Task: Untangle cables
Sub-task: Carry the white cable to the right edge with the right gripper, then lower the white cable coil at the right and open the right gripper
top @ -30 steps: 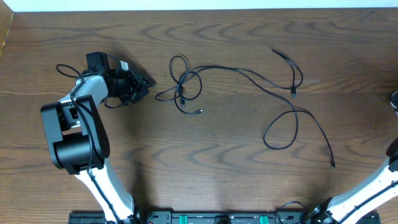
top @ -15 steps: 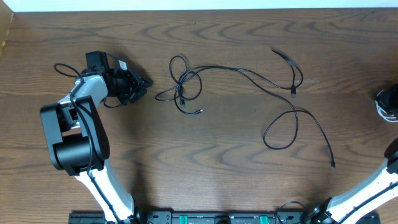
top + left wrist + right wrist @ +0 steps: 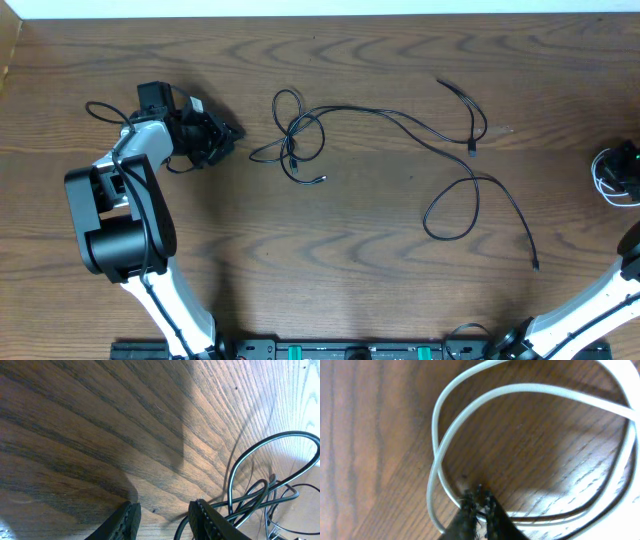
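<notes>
Left fingers (image 3: 126, 519) spread apart; right fingers (image 3: 468, 516) pinched together.

The tabletop (image 3: 380, 250) is showing dark brown wood with wavy darker grain, turning paler where light is falling. The cables (image 3: 297, 138) are showing black against it with silvery plug tips, while the white cord (image 3: 550, 389) is looking off-white to pale grey. The left end effector (image 3: 165, 510) and right end effector (image 3: 477, 505) are both showing black, and the left arm (image 3: 120, 235) is mixing black with light grey.
</notes>
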Available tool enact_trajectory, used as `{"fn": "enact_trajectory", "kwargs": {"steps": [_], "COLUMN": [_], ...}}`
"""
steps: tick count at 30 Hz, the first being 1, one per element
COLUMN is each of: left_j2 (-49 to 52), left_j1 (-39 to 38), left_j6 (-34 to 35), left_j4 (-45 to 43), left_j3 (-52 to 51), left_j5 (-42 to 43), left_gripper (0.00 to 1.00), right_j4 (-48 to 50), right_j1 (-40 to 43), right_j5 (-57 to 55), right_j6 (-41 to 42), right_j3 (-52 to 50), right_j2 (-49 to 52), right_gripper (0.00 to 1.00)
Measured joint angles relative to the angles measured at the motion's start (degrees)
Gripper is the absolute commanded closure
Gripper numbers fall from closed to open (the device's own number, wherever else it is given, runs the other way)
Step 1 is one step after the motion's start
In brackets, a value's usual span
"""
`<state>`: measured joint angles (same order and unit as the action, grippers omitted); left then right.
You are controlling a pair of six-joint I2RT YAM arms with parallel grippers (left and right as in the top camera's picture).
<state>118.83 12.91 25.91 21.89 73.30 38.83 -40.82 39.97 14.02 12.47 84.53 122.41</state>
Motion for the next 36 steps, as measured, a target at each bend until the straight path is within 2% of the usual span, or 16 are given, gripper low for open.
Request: {"fn": "enact_trajectory", "kwargs": {"steps": [4, 7, 12, 23, 30, 36], "left_j2": [0.0, 0.0, 0.0, -0.1, -0.1, -0.1], "left_j1": [0.0, 0.0, 0.0, 0.0, 0.0, 0.0], "left_j6": [0.0, 0.0, 0.0, 0.0, 0.0, 0.0], "left_j4": [0.0, 0.0, 0.0, 0.0, 0.0, 0.0], "left_j3": [0.0, 0.0, 0.0, 0.0, 0.0, 0.0], "left_j5": [0.0, -0.1, -0.2, -0.2, -0.2, -0.2], "left_gripper": [0.6, 0.6, 0.6, 0.6, 0.6, 0.6], "right_j4": [-2.3, -5.3, -11.6, -31.5, -33.3, -32.7], "right_j1": [-0.5, -0.5, -0.5, -0.5, -2.0, -7.6], "right_j5": [0.2, -0.7, -2.1, -3.0, -4.3, -12.6], "right_j6": [0.2, 0.1, 0.2, 0.3, 0.3, 0.3], "right_j3": [1.4, 3.0, 7.1, 20.6, 24.3, 24.3], "right_j2": [0.0, 0.3, 1.9, 5.6, 5.6, 5.6], "right_gripper": [0.34, 0.24, 0.01, 0.01, 0.01, 0.01]}}
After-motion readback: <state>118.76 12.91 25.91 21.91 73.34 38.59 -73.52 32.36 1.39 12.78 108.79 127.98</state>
